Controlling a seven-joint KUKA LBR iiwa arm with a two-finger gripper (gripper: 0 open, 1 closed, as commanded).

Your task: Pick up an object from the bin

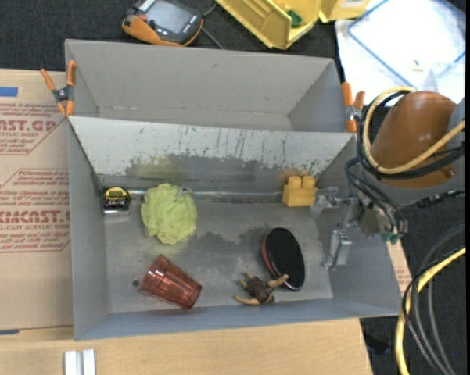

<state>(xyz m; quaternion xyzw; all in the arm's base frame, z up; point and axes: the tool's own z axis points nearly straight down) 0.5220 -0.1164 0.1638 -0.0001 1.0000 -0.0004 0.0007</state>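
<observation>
Hanging low by the right wall of the grey bin (203, 84), the end effector (339, 244) sits just right of the yellow block (299, 191) and a little nearer the front wall. From where I stand I cannot tell how far open it is, nor whether it touches the wall. The thing nearest it after the block is a black oval disc with a red rim (284, 258), lying in front of the yellow block, close to the end effector but apart from it. A small brown toy figure (258, 287) lies just beside the disc, by the front wall. Left of the yellow block there is open grey floor, then a crumpled yellow-green lump (170, 213), with a tape measure (116, 199) beyond it. A red cup (170, 282) lies tipped over, well to the front left of the block.
</observation>
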